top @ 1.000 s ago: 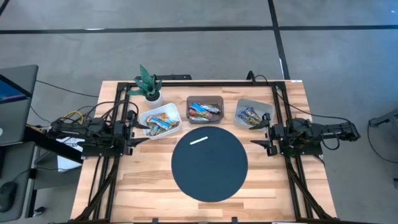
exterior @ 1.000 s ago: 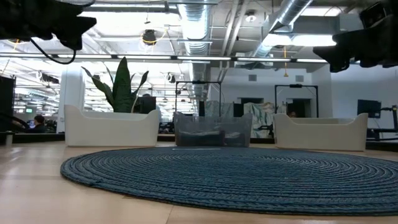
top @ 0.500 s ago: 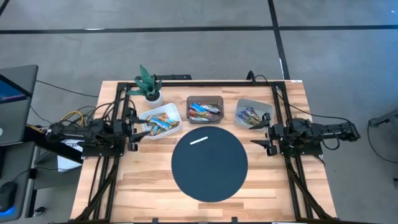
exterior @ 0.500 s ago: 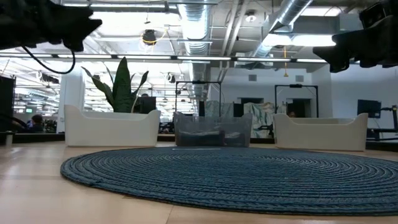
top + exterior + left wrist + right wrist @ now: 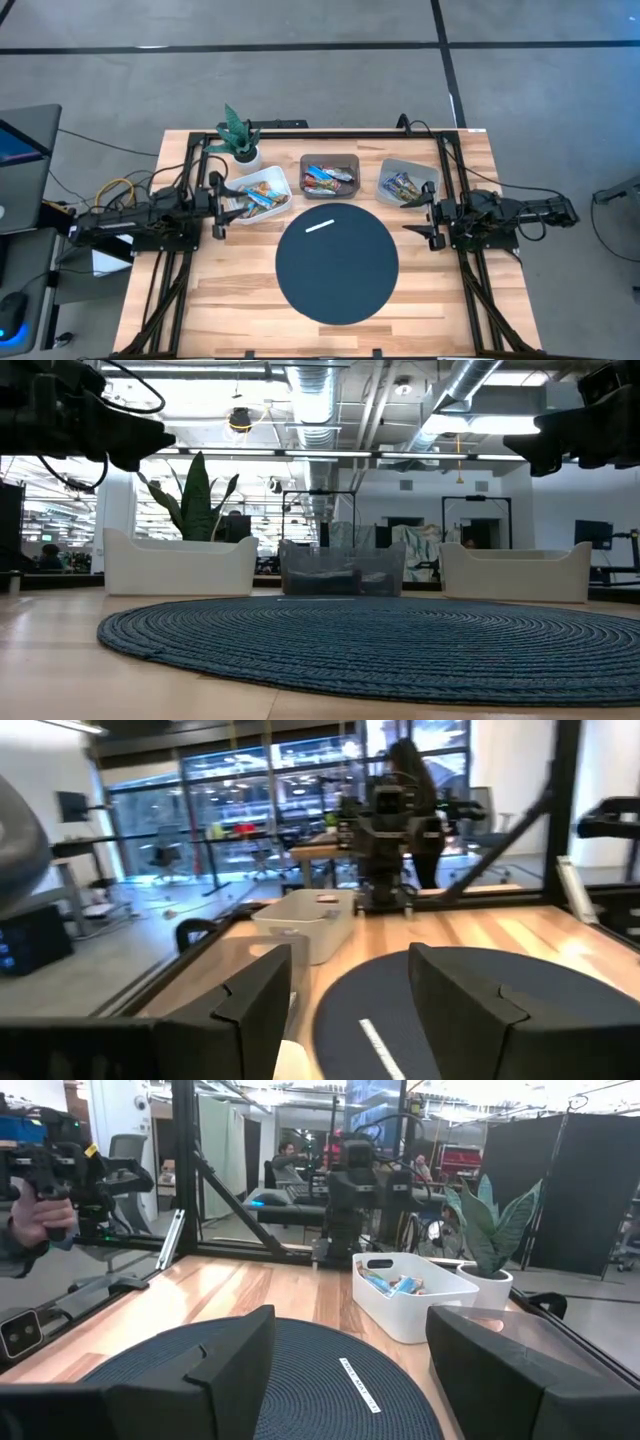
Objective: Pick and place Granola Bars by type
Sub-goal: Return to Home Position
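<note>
The granola bars lie sorted in three bins along the far side of the table: a white bin [image 5: 258, 195], a dark grey bin [image 5: 330, 175] and a light grey bin [image 5: 407, 183]. Blue and orange wrappers show in the white bin [image 5: 400, 1285]. My left gripper [image 5: 222, 203] [image 5: 350, 975] hangs open in the air beside the white bin's left end. My right gripper [image 5: 412, 215] [image 5: 350, 1350] hovers open at the table's right side, just near of the light grey bin. Neither holds a bar.
A round dark woven mat [image 5: 337, 262] covers the table's middle, and a thin white strip [image 5: 320, 226] lies on its far part. A potted plant [image 5: 240, 135] stands at the far left, behind the white bin. Black frame rails run along both sides.
My left arm has swung so that its gripper has shifted a little toward the far edge and the white bin, and it has sunk lower in the low view. It stays open. The right arm has kept still.
</note>
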Controlling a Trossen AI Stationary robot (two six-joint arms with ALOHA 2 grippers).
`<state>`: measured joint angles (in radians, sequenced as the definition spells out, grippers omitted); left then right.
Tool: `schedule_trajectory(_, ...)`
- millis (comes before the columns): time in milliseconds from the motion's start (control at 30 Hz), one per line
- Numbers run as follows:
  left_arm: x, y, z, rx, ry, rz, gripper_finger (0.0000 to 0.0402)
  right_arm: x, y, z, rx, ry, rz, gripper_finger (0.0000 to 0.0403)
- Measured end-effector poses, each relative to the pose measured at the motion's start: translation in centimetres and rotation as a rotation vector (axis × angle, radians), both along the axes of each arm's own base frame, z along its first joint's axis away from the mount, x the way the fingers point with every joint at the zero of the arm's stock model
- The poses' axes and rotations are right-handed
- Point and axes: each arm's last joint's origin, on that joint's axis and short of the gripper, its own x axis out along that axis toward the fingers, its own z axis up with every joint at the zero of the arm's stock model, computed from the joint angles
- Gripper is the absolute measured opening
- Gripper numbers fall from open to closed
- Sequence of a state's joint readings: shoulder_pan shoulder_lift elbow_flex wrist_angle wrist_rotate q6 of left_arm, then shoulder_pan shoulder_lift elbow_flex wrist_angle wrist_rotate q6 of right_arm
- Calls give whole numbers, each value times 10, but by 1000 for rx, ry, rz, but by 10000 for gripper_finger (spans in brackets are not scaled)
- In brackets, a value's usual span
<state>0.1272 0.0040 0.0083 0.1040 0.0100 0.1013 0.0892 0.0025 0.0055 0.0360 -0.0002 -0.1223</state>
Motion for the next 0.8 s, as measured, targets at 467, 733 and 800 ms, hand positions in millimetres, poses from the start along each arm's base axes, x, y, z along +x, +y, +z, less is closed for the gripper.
schedule_trajectory(467, 1, -4, -4, 6, 42, -65, 196, 0, 0, 0, 0, 1, 0, 255)
schedule_trajectory(733, 1, -6, -7, 26, 71, -71, 196, 0, 0, 0, 0, 1, 0, 255)
schedule_trajectory(800, 1, -6, -8, 24, 76, -49, 196, 0, 0, 0, 0, 1, 0, 255)
